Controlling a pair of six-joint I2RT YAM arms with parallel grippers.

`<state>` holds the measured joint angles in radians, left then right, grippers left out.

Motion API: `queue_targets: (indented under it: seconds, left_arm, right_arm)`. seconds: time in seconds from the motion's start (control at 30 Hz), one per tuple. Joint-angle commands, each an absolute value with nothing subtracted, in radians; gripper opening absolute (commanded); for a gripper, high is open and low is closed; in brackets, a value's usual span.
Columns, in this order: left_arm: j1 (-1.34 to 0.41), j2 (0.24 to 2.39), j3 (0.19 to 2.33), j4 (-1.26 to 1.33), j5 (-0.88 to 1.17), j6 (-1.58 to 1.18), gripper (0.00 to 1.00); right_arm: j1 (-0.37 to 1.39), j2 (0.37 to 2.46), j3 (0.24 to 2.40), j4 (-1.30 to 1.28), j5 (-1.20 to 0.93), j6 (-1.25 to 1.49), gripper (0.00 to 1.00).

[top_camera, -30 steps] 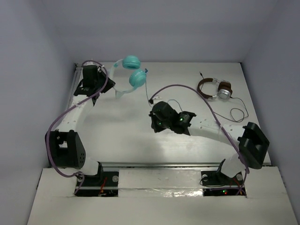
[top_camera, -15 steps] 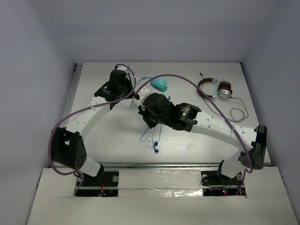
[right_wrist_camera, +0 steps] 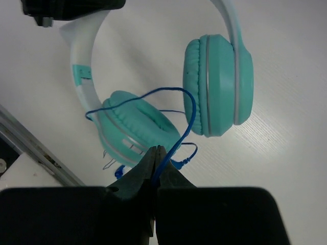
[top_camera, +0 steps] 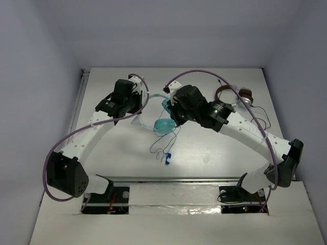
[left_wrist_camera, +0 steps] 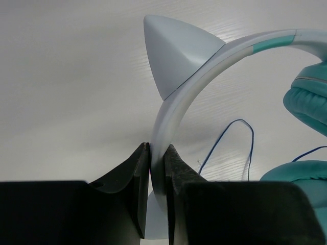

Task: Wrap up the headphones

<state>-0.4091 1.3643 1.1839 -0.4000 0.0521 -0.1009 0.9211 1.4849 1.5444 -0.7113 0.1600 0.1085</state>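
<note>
The teal headphones (top_camera: 164, 125) are held above the middle of the table. My left gripper (left_wrist_camera: 157, 158) is shut on their pale headband (left_wrist_camera: 176, 104), which has a pointed ear piece (left_wrist_camera: 176, 53). My right gripper (right_wrist_camera: 158, 155) is shut on the thin dark blue cable (right_wrist_camera: 186, 122), just in front of the two teal ear cups (right_wrist_camera: 225, 84). The cable hangs down from the cups and ends in a loose tangle with its plug (top_camera: 166, 158) on the table. In the top view the right gripper (top_camera: 172, 113) sits right beside the cups and the left gripper (top_camera: 137, 108) is to their left.
Brown-banded headphones with silver cups (top_camera: 240, 97) and a thin dark cord lie at the back right. A metal rail (top_camera: 173, 179) runs along the near table edge. Purple arm cables arc over both arms.
The left arm has swung toward the table's middle. The left gripper carried the headphones from the back left toward the centre. The right gripper rose with the cable; its tail now dangles.
</note>
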Motion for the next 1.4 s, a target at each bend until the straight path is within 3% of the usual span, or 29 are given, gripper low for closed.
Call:
queue_targets:
  seconds: [0.0, 0.57, 0.73, 1.0, 1.37]
  left_arm:
    - [-0.417, 1.307, 1.207, -0.354, 0.161, -0.051, 0.00]
    - [-0.469, 1.333, 1.193, -0.354, 0.368, -0.011, 0.00]
    - [-0.469, 1.350, 1.189, -0.354, 0.342, -0.017, 0.00]
    - [-0.469, 1.374, 1.186, -0.365, 0.269, -0.028, 0.00]
    - [-0.469, 1.316, 1.183, -0.325, 0.426, -0.028, 0.00]
  right_arm:
    - [0.893, 1.459, 1.529, -0.713, 0.161, 0.081, 0.00]
    - [0.854, 1.519, 1.580, -0.632, 0.376, 0.018, 0.00]
    - [0.854, 1.508, 1.611, -0.624, 0.468, 0.011, 0.00]
    - [0.854, 1.497, 1.617, -0.623, 0.439, -0.012, 0.00]
    - [0.822, 1.433, 1.457, -0.479, 0.468, 0.058, 0.00]
